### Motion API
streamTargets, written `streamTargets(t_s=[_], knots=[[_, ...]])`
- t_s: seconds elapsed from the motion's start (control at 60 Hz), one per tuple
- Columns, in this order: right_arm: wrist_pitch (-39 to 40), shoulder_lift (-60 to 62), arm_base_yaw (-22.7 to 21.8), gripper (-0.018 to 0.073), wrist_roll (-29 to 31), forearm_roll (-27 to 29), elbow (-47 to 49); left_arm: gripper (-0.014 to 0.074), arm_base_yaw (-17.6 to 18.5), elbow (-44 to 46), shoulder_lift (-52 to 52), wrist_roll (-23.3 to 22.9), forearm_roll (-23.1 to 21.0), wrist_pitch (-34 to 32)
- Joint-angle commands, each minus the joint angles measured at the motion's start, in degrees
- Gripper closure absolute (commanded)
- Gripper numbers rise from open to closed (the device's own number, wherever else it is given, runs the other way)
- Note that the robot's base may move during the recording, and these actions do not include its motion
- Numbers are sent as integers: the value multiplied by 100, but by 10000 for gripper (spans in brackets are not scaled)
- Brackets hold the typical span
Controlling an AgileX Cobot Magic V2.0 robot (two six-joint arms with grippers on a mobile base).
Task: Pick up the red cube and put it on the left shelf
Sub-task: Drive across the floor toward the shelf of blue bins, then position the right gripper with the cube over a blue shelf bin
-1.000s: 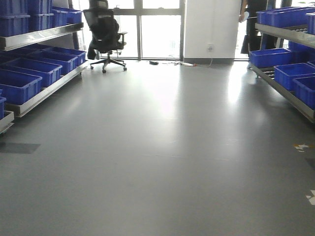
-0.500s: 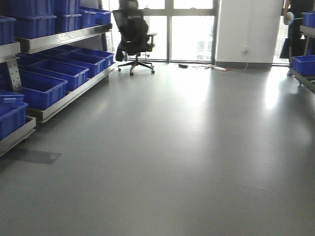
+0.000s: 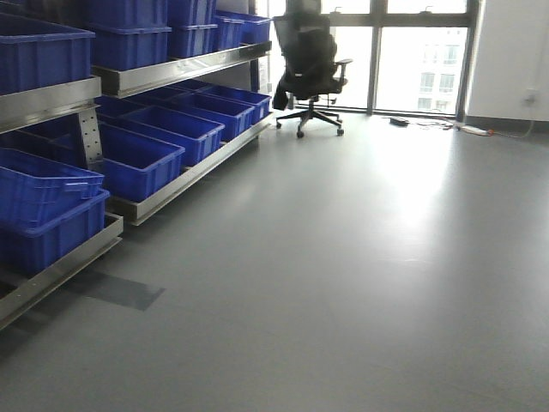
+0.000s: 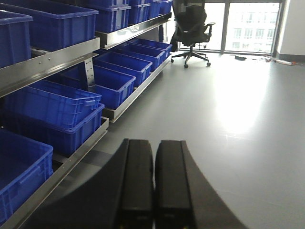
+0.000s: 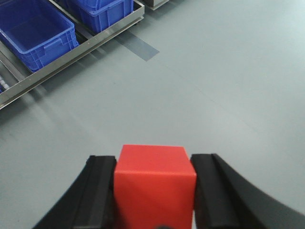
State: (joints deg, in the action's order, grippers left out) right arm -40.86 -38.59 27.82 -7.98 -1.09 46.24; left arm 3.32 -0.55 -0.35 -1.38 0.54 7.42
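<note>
Exterior front-facing view: base swung toward the left shelf, cube in hand.

Exterior front-facing view now fills its left side with the left shelf point(image 3: 171, 73) and its blue bins point(image 3: 146, 159), where a second ago both aisle sides showed and the office chair point(image 3: 310, 73) sat left of centre. I judge the base is turning to the drop-off, with placing yet to come; neither arm nor cube appears here, and the nearest bins are cut off by the frame. Left wrist view: the left gripper point(image 4: 153, 148) has its fingers pressed together with nothing between them, pointing along the shelf; its base is cropped. Right wrist view: the right gripper point(image 5: 153, 162) pinches the red cube point(image 5: 155, 183) from both sides above bare floor point(image 5: 214, 71). The cube's underside is out of frame, and only a corner of the shelf shows.
</note>
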Motion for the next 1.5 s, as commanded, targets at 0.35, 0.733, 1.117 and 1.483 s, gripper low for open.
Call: streamTargets(t_s=[0.35,0.733,1.117,1.483], knots=[[478,6,-7,513,33,-22,150,495,2,-132,-92,-5,-17,-501],[472,6,-7,513,33,-22,150,495,2,-132,-92,-5,-17,-501],[472,6,-7,513,33,-22,150,495,2,-132,-92,-5,-17,-501],[472,6,-7,513,33,-22,150,495,2,-132,-92,-5,-17,-501]])
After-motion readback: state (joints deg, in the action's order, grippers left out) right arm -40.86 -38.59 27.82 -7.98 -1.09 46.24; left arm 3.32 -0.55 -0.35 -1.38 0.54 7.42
